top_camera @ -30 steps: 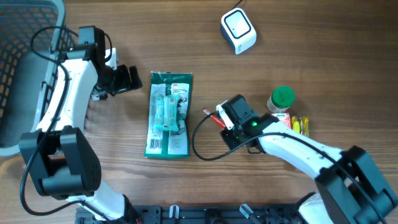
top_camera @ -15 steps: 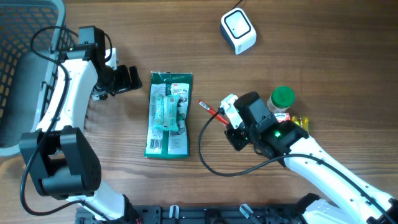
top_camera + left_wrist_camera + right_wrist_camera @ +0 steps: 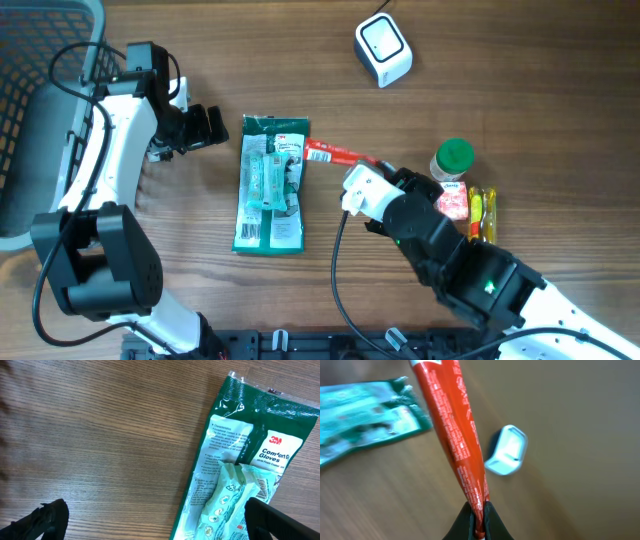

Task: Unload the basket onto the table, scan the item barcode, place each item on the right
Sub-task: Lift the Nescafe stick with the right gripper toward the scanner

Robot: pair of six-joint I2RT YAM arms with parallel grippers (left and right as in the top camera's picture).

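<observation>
Right wrist: red stick (image 3: 455, 435), white scanner (image 3: 507, 450)

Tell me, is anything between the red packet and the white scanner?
No, nothing visible. Only bare wooden table lies between the red stick packet, pinched in the right fingers, and the white scanner.

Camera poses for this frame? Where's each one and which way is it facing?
Overhead: above the table, looking straight down; left arm and right arm show.
Left wrist: low beside the glove pack, looking down; the open left gripper frames the bottom corners.
Right wrist: looks along the red sachet pinched in the shut right gripper, toward the scanner.
Shared: glove pack in all three; scanner in overhead and right wrist.
</observation>
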